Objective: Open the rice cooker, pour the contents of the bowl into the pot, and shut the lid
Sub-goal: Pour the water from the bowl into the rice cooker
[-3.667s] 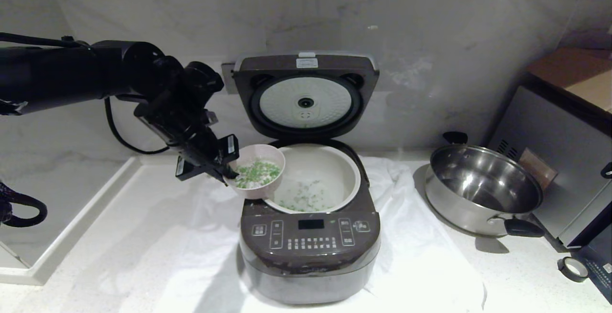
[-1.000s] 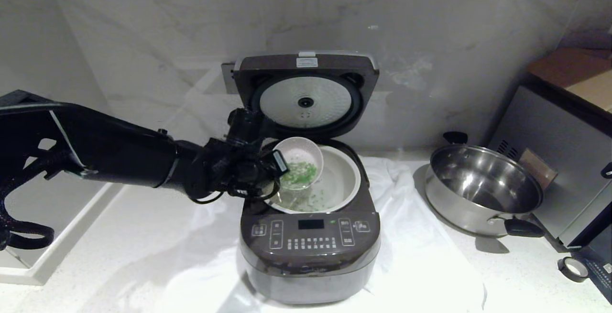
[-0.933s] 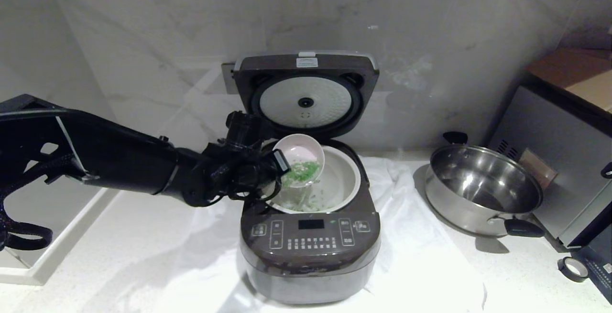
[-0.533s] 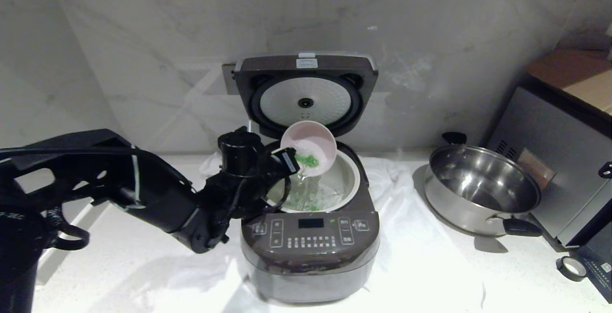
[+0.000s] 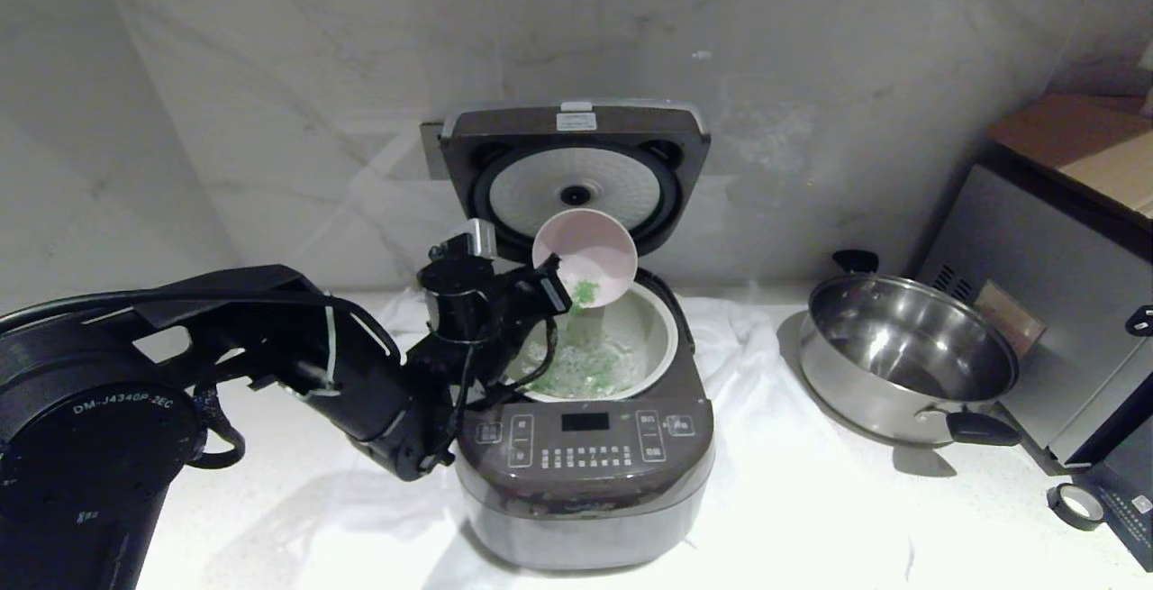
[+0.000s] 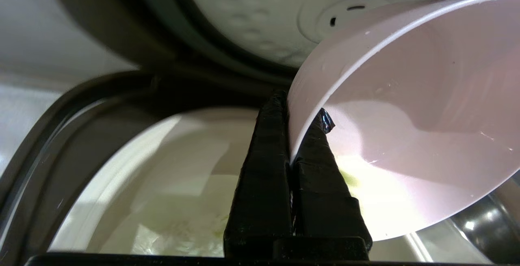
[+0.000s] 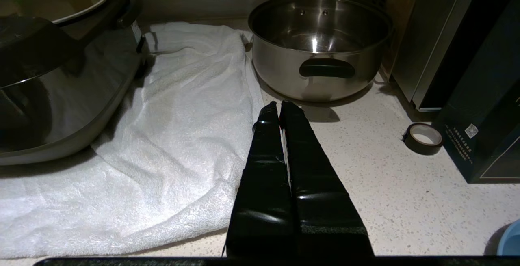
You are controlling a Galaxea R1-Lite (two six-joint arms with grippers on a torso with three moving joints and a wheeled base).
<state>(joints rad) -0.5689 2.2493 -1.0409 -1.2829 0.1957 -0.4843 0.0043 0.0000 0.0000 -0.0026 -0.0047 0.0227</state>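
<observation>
Rice cooker [image 5: 584,464], dark brown with a front button panel, sits at the centre of the frame on a white towel [image 5: 793,482] spread over our counter [image 5: 973,518]. Our right claw [image 7: 279,109] hovers pressed shut over the counter near the steel pan [image 5: 910,356]. Our left claw [image 5: 551,291] pinches the rim of the pale pink bowl [image 5: 585,252], tipped steeply above the off-white pot [image 5: 653,333]. Green pieces [image 5: 585,293] cling inside the bowl; more lie in the pot. Behind, the lid [image 5: 572,180] stands upright.
</observation>
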